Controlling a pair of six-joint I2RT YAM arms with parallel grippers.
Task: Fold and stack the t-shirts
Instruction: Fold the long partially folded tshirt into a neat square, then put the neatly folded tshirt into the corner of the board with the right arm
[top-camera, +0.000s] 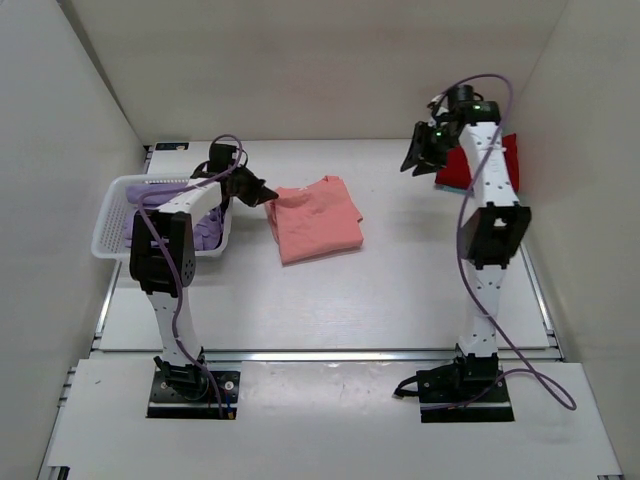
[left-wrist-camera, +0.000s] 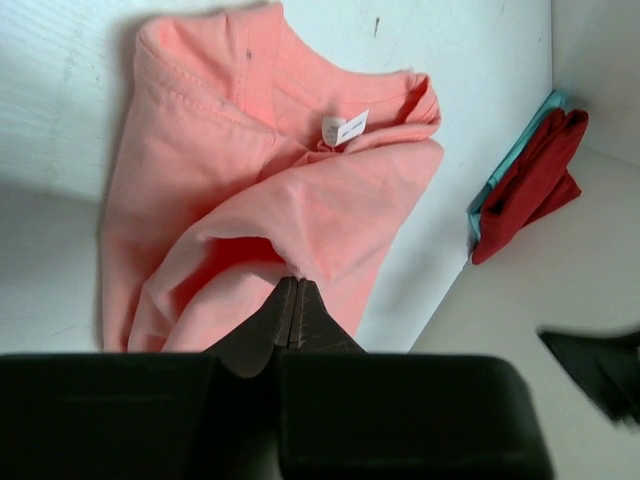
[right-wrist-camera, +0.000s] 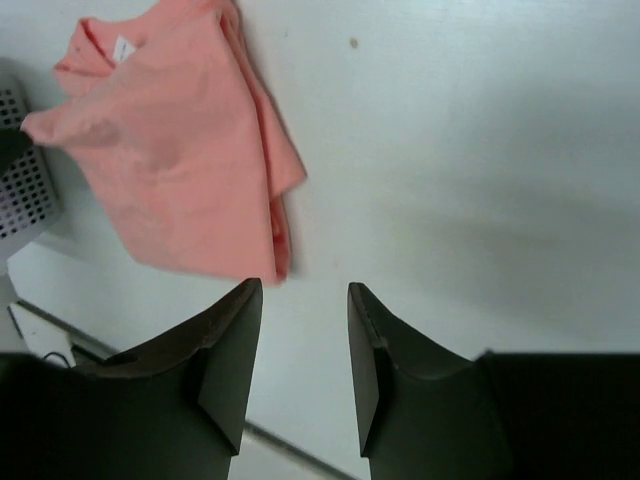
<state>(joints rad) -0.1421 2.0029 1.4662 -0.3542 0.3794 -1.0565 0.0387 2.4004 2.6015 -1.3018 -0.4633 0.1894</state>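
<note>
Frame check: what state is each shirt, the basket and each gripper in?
salmon-pink t-shirt: partly folded on table, left edge pinched.
red t-shirt: folded, far right of table.
lavender t-shirts: heaped in basket.
basket: upright, holding shirts.
left gripper: shut on salmon-pink t-shirt.
right gripper: open, empty, above table.

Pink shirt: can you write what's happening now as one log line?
left gripper: shut on pink shirt edge | right gripper: open, empty | red shirt: lying apart from pink shirt

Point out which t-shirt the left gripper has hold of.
The salmon-pink t-shirt mid-table; the red t-shirt lies far right, the lavender t-shirts in the basket.
</note>
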